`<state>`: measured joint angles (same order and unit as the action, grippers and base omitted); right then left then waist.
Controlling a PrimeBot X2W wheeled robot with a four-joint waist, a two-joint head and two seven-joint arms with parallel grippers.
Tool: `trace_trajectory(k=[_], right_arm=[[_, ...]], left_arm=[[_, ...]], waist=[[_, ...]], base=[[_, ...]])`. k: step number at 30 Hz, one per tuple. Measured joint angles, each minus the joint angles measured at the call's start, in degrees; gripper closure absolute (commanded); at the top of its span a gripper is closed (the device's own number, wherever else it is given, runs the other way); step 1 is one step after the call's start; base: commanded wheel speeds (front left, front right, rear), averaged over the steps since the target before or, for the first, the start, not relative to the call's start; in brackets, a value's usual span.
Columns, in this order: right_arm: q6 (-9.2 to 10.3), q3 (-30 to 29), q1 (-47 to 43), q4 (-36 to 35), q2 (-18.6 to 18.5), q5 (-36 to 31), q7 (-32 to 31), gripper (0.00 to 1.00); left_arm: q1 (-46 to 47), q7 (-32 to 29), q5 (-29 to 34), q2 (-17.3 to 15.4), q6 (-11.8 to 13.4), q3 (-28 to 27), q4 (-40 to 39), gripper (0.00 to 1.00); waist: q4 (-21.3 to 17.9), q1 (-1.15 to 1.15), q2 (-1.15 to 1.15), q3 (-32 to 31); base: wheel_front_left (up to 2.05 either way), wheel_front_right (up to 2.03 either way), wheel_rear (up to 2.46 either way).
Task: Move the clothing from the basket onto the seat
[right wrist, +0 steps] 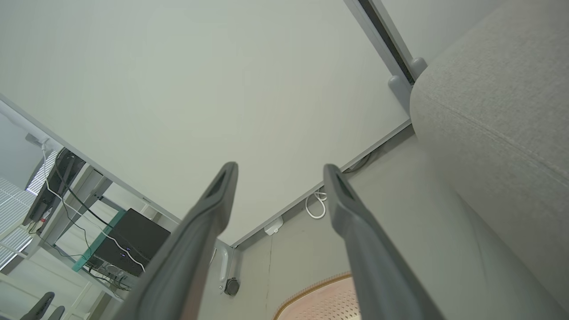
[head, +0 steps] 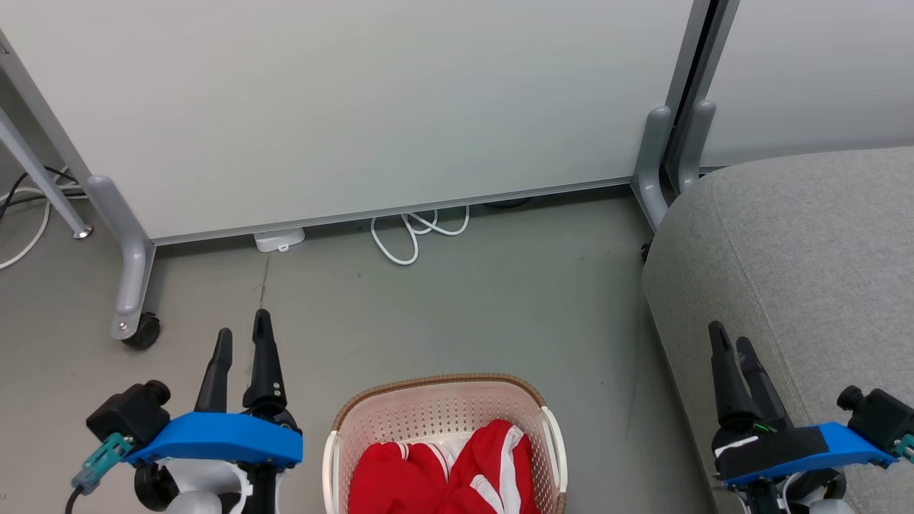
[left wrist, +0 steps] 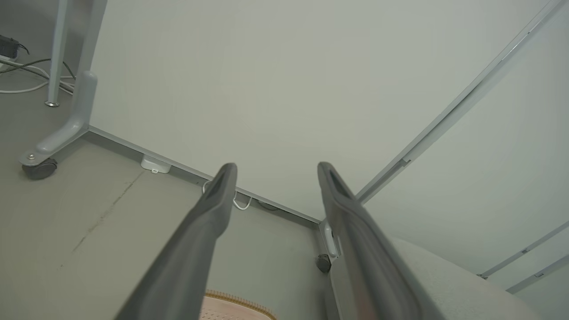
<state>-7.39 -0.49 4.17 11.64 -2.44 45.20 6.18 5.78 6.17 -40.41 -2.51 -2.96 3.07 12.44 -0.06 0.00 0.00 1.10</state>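
Red clothing in the basket

A pale partition panel stands on the grey floor, one grey foot ending in a black caster. At its lower edge lie a looped white cable and a small white box. A second panel adjoins it. At the far left are a thin metal leg and loose cables. Behind the partition sits a black box, possibly a computer.

Seen from the head, the left gripper sits low on the robot's left, its two long dark fingers pointing forward, spread apart and empty. The right gripper mirrors it on the robot's right, fingers likewise parted and empty.
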Motion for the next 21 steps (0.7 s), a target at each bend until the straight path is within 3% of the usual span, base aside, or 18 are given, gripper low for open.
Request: trace_trajectory(k=[21], right_arm=[[-0.01, 0.8, 0.1, 1.2, -0.1, -14.2, 3.1, 0.00]], left_arm=[[0.6, 3.1, 15.4, -0.1, 1.2, 3.4, 0.7, 0.00]], waist=[[0.2, 0.00, 0.00, 0.0]], base=[[0.00, 0.00, 0.00]])
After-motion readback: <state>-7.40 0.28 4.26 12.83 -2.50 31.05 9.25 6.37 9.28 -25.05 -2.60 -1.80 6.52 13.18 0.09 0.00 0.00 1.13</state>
